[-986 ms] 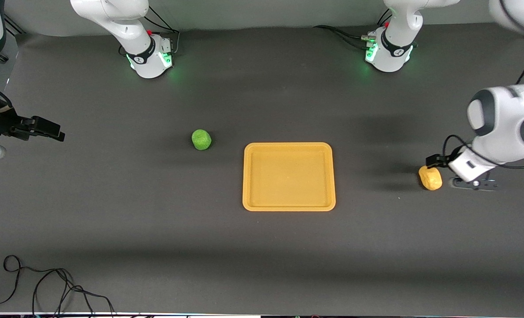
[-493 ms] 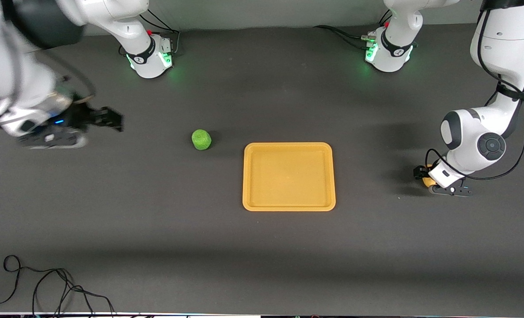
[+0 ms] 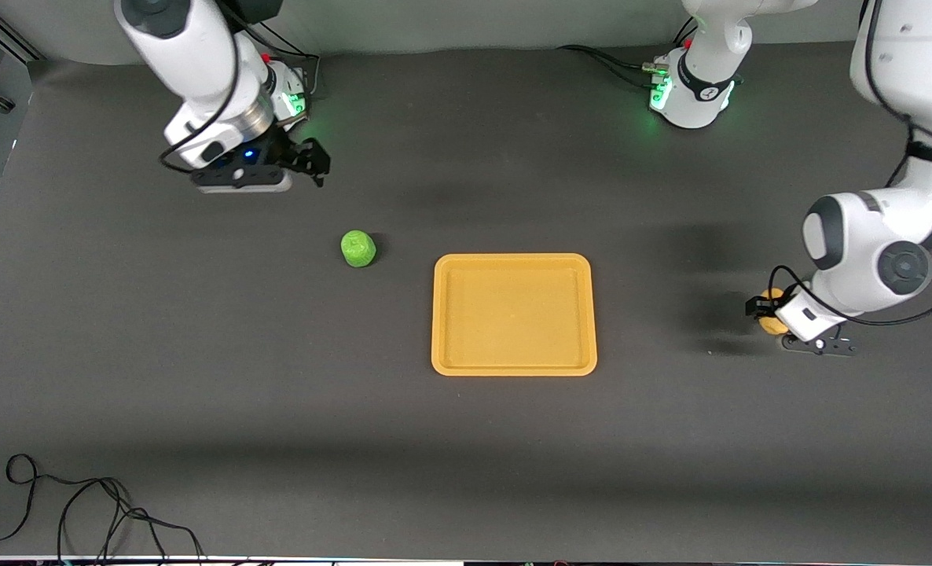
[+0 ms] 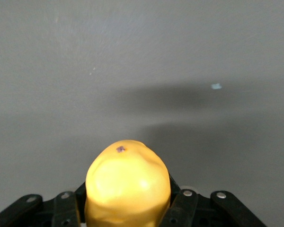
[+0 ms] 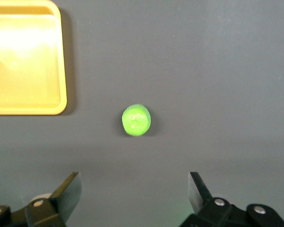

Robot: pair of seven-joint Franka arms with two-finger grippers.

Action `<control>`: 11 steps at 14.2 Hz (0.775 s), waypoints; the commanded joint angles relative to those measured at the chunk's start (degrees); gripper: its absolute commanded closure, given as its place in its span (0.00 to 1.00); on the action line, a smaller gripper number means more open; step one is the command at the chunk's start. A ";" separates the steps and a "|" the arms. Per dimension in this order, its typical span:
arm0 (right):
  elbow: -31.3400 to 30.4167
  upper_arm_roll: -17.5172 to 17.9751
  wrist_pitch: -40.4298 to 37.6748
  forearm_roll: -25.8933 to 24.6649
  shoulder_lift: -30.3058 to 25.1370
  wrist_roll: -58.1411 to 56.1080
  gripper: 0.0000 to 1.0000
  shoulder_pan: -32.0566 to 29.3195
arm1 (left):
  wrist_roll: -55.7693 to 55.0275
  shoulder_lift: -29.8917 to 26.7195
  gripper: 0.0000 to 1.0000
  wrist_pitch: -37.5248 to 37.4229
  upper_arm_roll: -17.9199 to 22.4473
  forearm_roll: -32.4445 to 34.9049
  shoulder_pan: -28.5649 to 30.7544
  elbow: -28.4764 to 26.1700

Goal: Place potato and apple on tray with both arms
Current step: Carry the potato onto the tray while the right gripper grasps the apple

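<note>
Potato [image 3: 766,312] sits between the fingers of the left gripper [image 3: 758,311], low over the dark table [image 3: 466,456] toward the left arm's end, well apart from the tray [image 3: 513,370]. In the left wrist view the potato [image 4: 127,187] fills the space between the two black fingers [image 4: 183,208], which press against its sides; whether it rests on the table or is just off it cannot be told.

Apple [image 3: 358,248] lies on the table toward the right arm's end, near the tray's corner but not touching it, and slightly farther from the front camera than the tray's middle. Nothing touches it. In the right wrist view the apple [image 5: 136,120] shows its dimpled top, with the tray's rim [image 5: 62,71] off to one side.

Tray lies flat in the middle of the table with nothing on it.

The right gripper [image 3: 313,161] hangs over the table close to its own base, over a spot farther from the front camera than the apple. Its fingers [image 5: 68,193] are spread wide with nothing between them.

A black cable [image 3: 81,503] lies looped on the table near the front camera, at the right arm's end.
</note>
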 commanded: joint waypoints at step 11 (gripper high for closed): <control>-19.75 -0.69 31.85 0.31 7.17 0.94 0.00 3.75 | -38.75 15.04 0.54 -1.94 -5.17 -0.17 -26.40 17.30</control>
